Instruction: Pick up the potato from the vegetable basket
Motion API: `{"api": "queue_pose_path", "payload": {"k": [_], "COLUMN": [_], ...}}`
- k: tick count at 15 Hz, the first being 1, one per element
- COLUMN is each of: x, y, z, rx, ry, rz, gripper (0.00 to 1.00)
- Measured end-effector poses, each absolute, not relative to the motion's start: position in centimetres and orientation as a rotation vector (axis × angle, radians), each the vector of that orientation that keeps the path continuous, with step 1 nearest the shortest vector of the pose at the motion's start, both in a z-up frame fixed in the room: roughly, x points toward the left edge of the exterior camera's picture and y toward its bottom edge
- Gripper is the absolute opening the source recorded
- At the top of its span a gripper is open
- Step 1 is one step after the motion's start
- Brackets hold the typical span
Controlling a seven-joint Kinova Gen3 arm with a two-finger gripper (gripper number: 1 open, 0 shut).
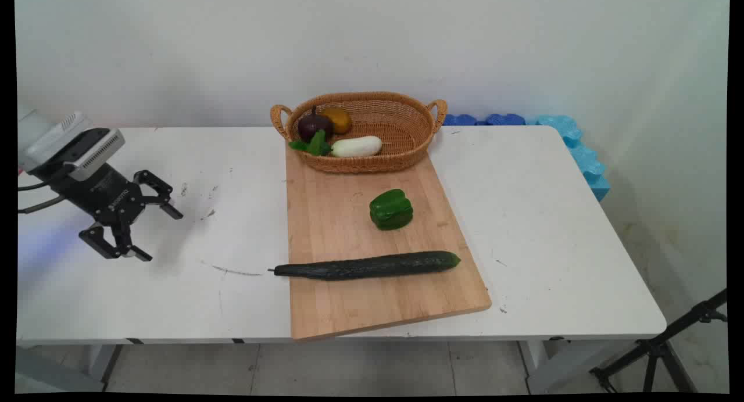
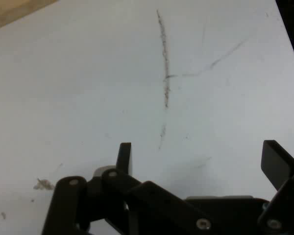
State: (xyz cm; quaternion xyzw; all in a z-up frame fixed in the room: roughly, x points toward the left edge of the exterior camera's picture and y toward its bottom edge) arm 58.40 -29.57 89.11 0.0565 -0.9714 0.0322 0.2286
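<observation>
My gripper [image 1: 160, 234] hangs open over the bare left part of the white table [image 1: 221, 228], holding nothing. In the hand view the gripper [image 2: 198, 161] has only scuffed white tabletop between its fingers, and a corner of the wooden cutting board [image 2: 14, 11] shows at the top left. The cutting board [image 1: 349, 309] lies ahead of me. On it rest a long dark cucumber [image 1: 366, 265] and a green bell pepper [image 1: 390, 209]. The cucumber's stem end is the nearest thing to the gripper, well apart from it.
A wicker basket [image 1: 407, 129] stands at the board's far end with a purple eggplant [image 1: 314, 126], a brownish-yellow fruit [image 1: 339, 120], a white vegetable [image 1: 357, 146] and green leaves [image 1: 314, 144]. Blue foam blocks [image 1: 575, 140] line the table's far right edge. A black tripod [image 1: 662, 347] stands at the lower right.
</observation>
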Motion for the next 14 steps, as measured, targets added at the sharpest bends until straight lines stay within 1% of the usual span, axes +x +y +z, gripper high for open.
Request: {"api": "queue_pose_path", "payload": {"k": [6, 10, 14], "x": [56.4, 54.2, 51.3], "y": [-31.2, -33.6, -37.1], "z": [89.9, 91.1, 92.5], "rx": [0.236, 0.352, 0.477], "ry": [-2.651, -2.619, -2.577], "rz": [0.141, 0.208, 0.298], "gripper": [1.00, 1.00, 1.00]}}
